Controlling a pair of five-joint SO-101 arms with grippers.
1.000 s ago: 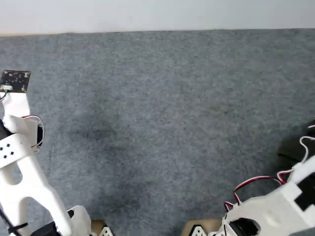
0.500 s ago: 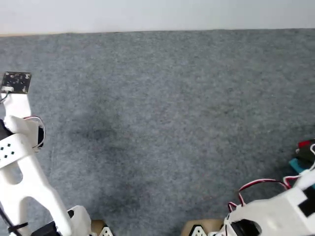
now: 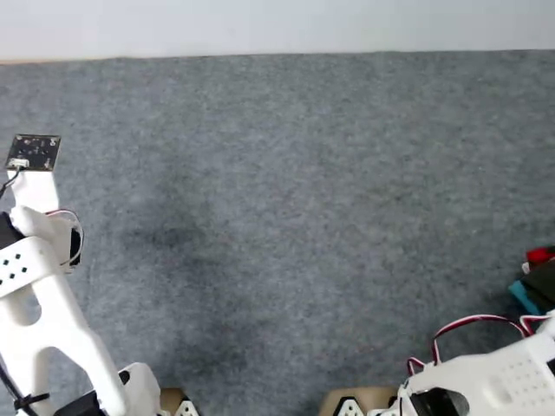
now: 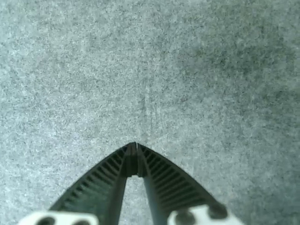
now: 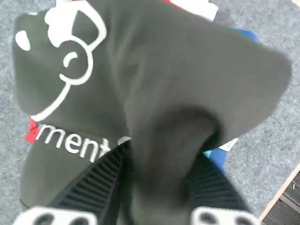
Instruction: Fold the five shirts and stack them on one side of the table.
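right end effector [image 5: 161, 157]: opening around a bunched fold of the dark shirt [image 5: 154, 84], cloth fills the gap between the jaws
dark shirt: white print on it, bunched between the jaws; sits on top of the shirt pile [image 3: 539, 279], with red and blue cloth showing under it
shirt pile: at the right edge of the desk [image 3: 286, 173], toward the near right corner, just beside the right arm [image 3: 490, 390]
left end effector [image 4: 136, 149]: jaws together, gripping nothing, above grey desk surface
left arm [image 3: 39, 286]: at the left edge of the desk, well apart from the pile
key relation: the shirt is under my right end effector at the right edge; the desk middle lies leftward from it, so I judge the next pull goes from the right edge toward the middle
long axis: can't tell, the shirt is crumpled
nearer arm: right, by far; the left has the whole desk to cross
step: I judge I'm opening my right jaws to take one shirt off the pile to spread it, no fold made yet
risk: the cloth below could drag along with it
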